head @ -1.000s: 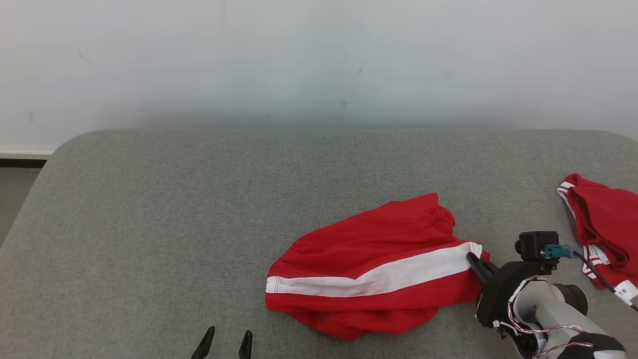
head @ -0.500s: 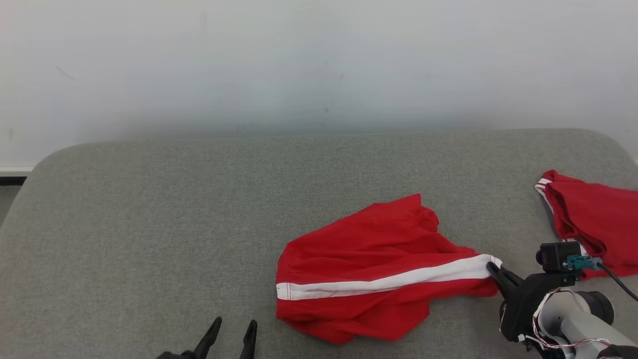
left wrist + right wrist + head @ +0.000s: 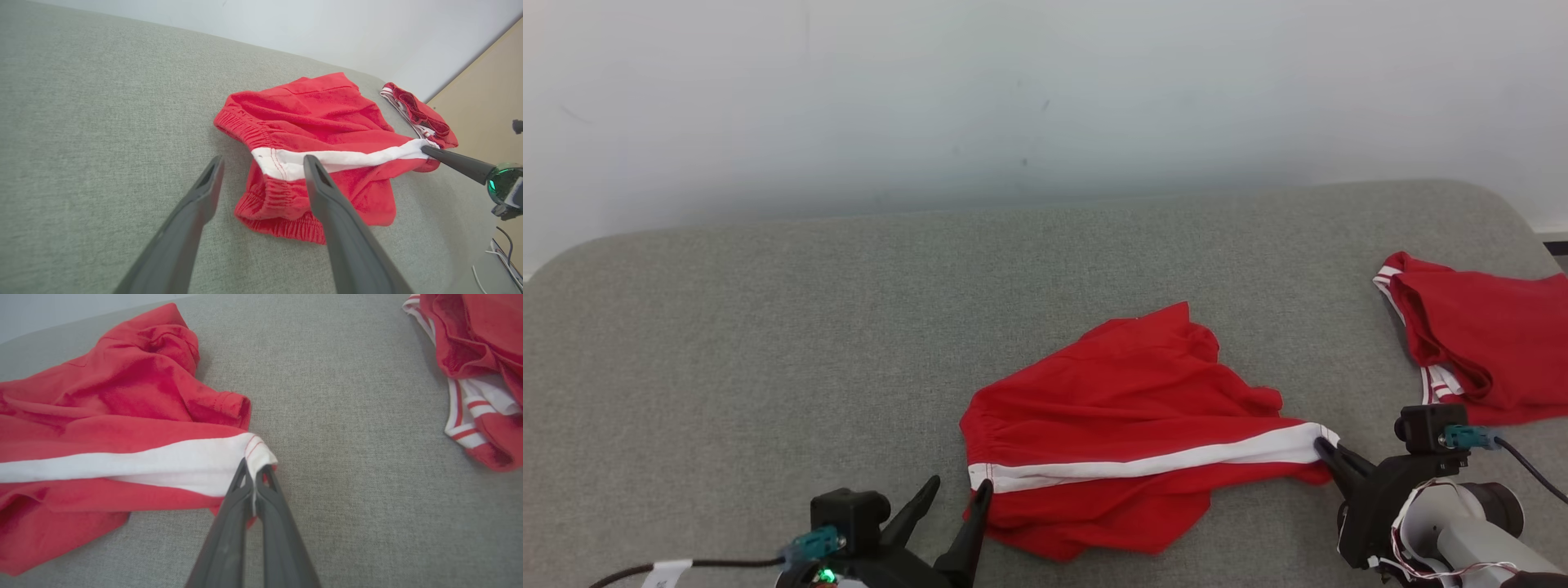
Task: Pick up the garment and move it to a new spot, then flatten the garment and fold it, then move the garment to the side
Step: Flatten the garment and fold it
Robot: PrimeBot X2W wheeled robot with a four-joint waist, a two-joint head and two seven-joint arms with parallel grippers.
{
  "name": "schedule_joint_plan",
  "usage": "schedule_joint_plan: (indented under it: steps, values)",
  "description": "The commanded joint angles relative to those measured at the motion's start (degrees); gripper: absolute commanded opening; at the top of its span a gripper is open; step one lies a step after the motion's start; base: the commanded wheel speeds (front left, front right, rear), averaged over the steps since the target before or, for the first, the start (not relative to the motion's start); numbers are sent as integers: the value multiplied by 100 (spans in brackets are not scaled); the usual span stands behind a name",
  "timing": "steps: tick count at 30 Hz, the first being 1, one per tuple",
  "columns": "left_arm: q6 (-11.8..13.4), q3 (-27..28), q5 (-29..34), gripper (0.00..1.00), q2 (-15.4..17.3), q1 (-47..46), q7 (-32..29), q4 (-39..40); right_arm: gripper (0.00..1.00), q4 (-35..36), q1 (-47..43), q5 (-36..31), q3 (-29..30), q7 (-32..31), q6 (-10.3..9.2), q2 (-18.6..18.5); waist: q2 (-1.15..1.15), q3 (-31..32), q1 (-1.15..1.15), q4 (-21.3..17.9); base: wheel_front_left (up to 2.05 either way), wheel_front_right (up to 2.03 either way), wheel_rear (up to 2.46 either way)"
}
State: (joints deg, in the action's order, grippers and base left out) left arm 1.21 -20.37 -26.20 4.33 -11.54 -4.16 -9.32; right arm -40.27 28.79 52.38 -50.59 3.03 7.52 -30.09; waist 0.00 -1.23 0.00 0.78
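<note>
- Overhead, red shorts [image 3: 1127, 392] with 1 white stripe [image 3: 1160, 464] lie crumpled on the gray bench [image 3: 768, 327], right of centre; a 2nd red garment [image 3: 1478, 327] lies well apart at the right edge.
- At the stripe's hem end the right gripper [image 3: 1321, 447] is pinched tight on the cloth; its wrist view brings out the white hem caught between the 2 fingers [image 3: 231, 522].
- By the waistband [image 3: 245, 130] the left gripper [image 3: 960, 484] is spread wide, holding nothing, just beside the shorts; its wrist view adds the gathered elastic and a tan panel [image 3: 482, 94] past the bench.
</note>
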Motion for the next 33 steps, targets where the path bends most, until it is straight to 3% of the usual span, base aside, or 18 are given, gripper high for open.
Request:
schedule_joint_plan:
  steps: [1, 13, 14, 15, 17, 18, 19, 26, 33]
  values:
    - [30, -9, -4, 100, 7, -60, -53, -40, 0, -6, 15, -36, -12, 1, -6, 4, 0, -25, 0, -19, 0, 0, 0]
    - [129, -176, -134, 97, 5, -544, -811, -315, 0, -43, 200, -164, -30, -27, -6, 26, 0, -190, 0, -98, 0, 0, 0]
    - [130, -185, -144, 90, 2, -562, -841, -342, 0, -45, 216, -176, -31, -28, -6, 32, 0, -200, 0, -104, 0, 0, 0]
    - [127, -195, -155, 75, -2, -583, -868, -359, 0, -50, 222, -179, -32, -20, -6, 40, 0, -206, 0, -109, 0, 0, 0]
    - [114, -224, -185, 40, -8, -637, -945, -382, 0, -63, 226, -180, -32, -18, -6, 50, 0, -213, 0, -120, 0, 0, 0]
    - [96, -247, -174, 7, -1, -646, -992, -395, 0, -71, 225, -190, -29, -10, -6, 52, 0, -214, 0, -125, 0, 0, 0]
    - [105, -264, -185, 0, -2, -631, -1041, -406, 0, -79, 226, -199, -24, 3, -6, 56, 0, -212, 0, -130, 0, 0, 0]
    - [23, -247, -344, 0, 8, -580, -1031, -183, 0, -68, 249, -204, 13, 138, -6, 40, 0, -111, 0, -166, 0, 0, 0]
    - [-168, 174, -1097, 0, -34, -709, -1038, 222, 0, 426, 381, 75, 220, 450, -6, -188, 0, 169, 0, -210, 0, 0, 0]
